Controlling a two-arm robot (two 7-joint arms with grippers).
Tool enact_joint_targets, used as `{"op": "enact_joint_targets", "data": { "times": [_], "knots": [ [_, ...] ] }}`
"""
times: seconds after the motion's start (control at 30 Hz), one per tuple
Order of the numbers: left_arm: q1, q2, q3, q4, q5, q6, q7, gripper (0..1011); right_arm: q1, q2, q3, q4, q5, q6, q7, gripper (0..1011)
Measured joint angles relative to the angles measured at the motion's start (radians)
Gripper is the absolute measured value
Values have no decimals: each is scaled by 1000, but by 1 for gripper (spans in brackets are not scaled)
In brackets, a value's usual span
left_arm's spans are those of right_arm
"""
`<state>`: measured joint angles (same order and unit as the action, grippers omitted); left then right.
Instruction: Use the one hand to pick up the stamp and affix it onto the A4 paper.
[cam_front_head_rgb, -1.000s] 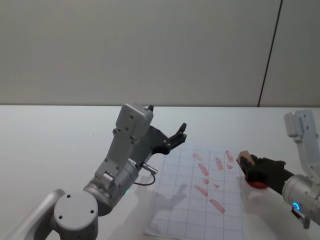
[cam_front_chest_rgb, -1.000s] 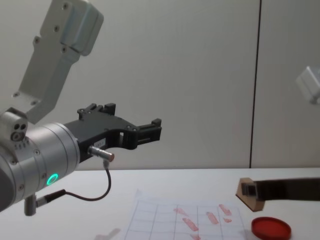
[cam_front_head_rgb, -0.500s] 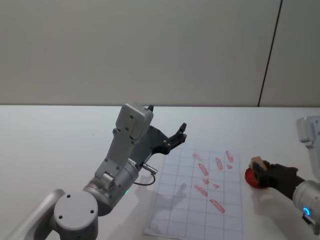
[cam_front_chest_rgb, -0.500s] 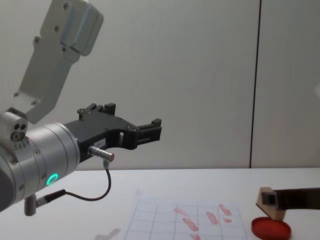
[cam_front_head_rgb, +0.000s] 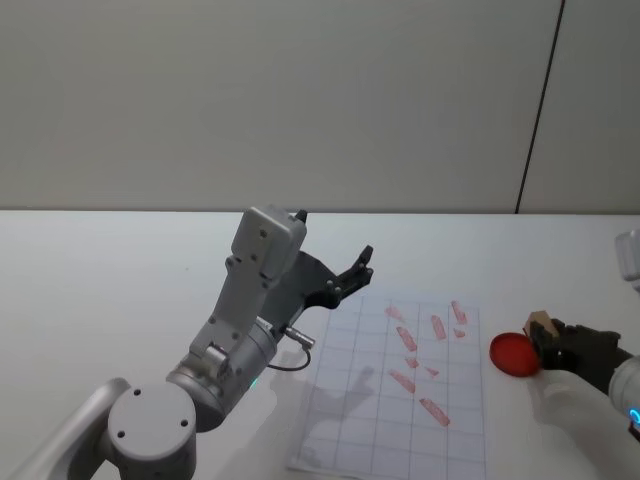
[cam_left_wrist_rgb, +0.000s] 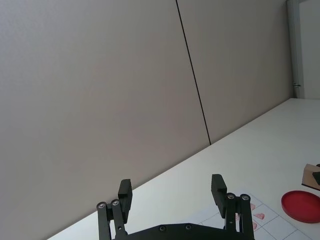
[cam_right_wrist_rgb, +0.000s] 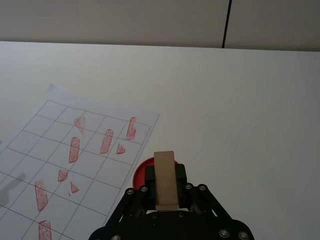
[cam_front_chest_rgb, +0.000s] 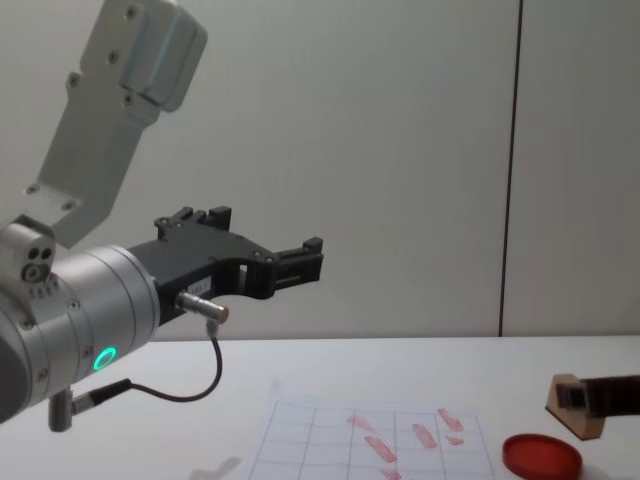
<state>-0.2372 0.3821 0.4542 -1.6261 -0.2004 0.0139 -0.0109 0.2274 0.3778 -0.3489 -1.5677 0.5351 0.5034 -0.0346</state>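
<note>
My right gripper is shut on the stamp, a small tan wooden block. It holds the stamp in the air just past the right rim of the red ink pad. From the side, the stamp hangs a little higher than the pad. The right wrist view has the stamp clamped between the black fingers, with the pad beneath and beside it. The A4 paper, a gridded sheet with several red marks, lies left of the pad. My left gripper is open and raised over the paper's far left corner.
The left arm's silver body and its cable stand along the paper's left side. White table stretches to the left and behind the paper. A grey wall closes the back.
My right gripper has carried the stamp to the right, from the paper's right edge across the red pad to its far side. The left arm has not moved.
</note>
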Motion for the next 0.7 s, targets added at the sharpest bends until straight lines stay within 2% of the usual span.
{"op": "enact_joint_targets", "data": {
  "times": [0.7],
  "knots": [
    [0, 0, 0, 0, 0, 0, 0, 1002, 61, -24, -1, 96, -59, 6, 92, 218]
  ]
}}
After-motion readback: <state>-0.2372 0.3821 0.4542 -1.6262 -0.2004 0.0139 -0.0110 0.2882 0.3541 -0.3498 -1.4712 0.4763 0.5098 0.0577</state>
